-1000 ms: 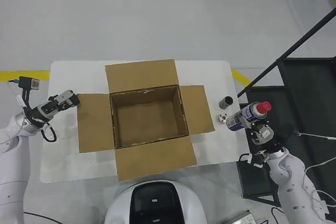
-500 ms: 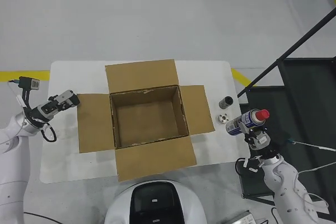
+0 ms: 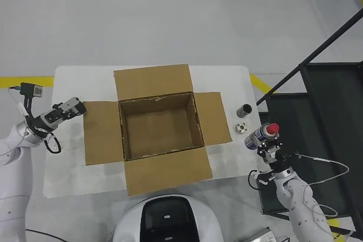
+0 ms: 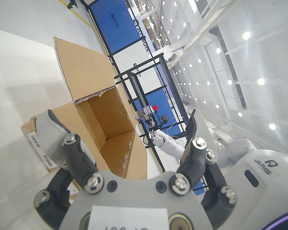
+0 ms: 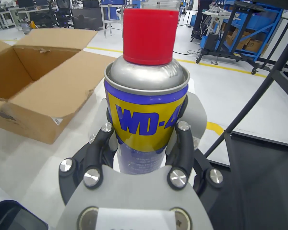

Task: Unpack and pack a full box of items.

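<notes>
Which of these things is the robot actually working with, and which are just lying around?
Part of the job: cardboard box, open on the table; spray can held in the right gripper; grey cylinder and white round part beside the box.
Just around: black metal rack; yellow floor line.

Brown cardboard box (image 3: 152,81): mouth open upward, flaps spread. Dark grey cylinder (image 3: 244,111), small white fitting (image 3: 241,127) occupy white counter (image 3: 66,169) beside right flap.
</notes>
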